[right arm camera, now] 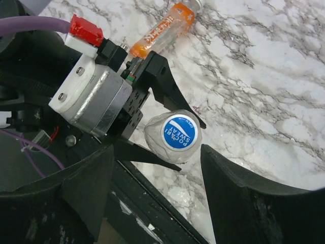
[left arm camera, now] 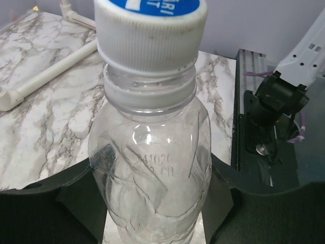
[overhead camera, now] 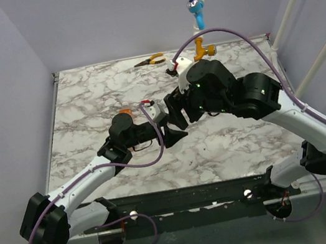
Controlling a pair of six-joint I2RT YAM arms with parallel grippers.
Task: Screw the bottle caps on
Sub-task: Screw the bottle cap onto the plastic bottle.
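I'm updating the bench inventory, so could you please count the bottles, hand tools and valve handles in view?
Bottles: 2, the clear bottle held upright and the orange bottle lying flat.
Hand tools: 1, the pliers.
Valve handles: 2, one blue valve handle and one orange valve handle.
Total: 5.

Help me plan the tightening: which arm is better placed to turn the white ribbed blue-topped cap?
Right. The right gripper hangs open above the cap; the left gripper clamps the clear plastic bottle below.
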